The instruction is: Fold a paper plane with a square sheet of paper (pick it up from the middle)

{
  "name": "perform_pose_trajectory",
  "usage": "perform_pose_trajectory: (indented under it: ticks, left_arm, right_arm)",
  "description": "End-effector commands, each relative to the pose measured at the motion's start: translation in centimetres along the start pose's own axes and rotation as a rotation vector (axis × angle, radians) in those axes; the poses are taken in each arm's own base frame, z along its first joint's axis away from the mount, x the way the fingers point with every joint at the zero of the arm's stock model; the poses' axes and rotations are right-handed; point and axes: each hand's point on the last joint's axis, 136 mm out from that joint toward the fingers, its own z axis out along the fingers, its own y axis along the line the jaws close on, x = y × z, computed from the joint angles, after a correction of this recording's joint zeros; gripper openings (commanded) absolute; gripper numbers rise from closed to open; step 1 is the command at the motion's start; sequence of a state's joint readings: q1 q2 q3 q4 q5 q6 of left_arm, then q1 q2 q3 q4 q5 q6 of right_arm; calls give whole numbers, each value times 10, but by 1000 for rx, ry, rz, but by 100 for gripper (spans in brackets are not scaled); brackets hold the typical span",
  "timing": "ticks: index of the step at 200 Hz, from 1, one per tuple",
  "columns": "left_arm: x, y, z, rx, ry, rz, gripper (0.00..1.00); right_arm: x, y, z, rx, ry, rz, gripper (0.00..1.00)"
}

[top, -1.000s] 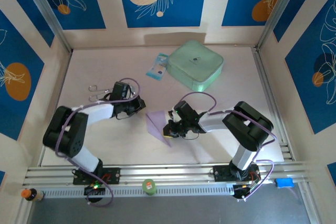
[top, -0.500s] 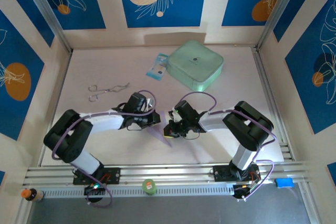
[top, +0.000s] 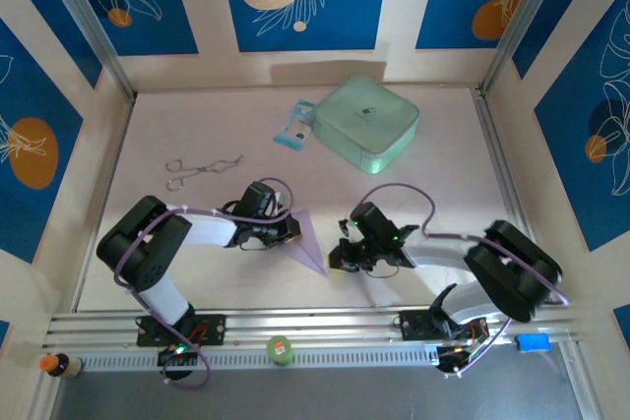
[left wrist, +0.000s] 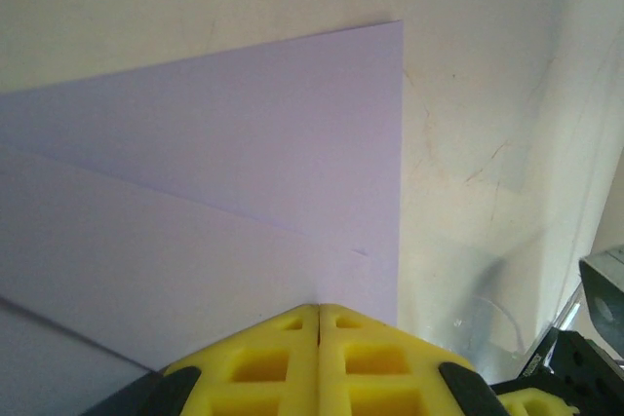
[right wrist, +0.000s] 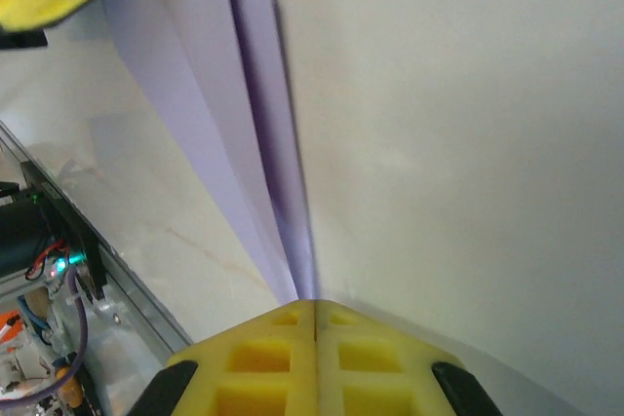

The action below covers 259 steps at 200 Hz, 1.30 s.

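left gripper (left wrist: 319,323) pressed together over the folded square sheet of paper (left wrist: 214,163); right gripper (right wrist: 314,323) likewise closed, beside its tip. we judge creasing underway; next calls for firm pressing along the fold.

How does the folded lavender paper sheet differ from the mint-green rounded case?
Shape: the lavender paper sheet is a pointed triangle; the mint-green case is a rounded square. Thickness: the paper is thin, the case bulky. Place: the paper lies in the near half of the table, the case toward the far wall. Both rest on the table.
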<state>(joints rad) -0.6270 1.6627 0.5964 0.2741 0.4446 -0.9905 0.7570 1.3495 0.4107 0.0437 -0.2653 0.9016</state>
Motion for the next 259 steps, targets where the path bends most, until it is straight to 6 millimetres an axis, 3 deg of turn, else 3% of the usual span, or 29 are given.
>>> perform_pose_trajectory:
  ticks: [1, 39, 80, 142, 157, 192, 259]
  left_arm:
    - [15, 42, 3, -128, 25, -64, 2]
    - [13, 38, 2, -129, 22, -49, 2]
    - [13, 37, 0, -134, 23, -42, 2]
    - [13, 38, -1, -135, 19, -40, 2]
    - [12, 37, -1, -137, 19, -41, 2]
    - [13, 39, -1, -142, 21, -41, 2]
    - [15, 44, 2, -144, 22, -57, 2]
  right_arm:
    - [10, -14, -13, 29, -9, 47, 5]
    - [-5, 19, -21, -57, -47, -25, 5]
    - [-25, 54, -3, -82, -23, -104, 4]
    - [-34, 61, 38, -36, 74, -109, 4]
    - [-30, 52, 45, -4, 99, -96, 4]
    - [-3, 11, 49, 63, 147, -36, 3]
    - [35, -7, 28, 3, 158, -27, 3]
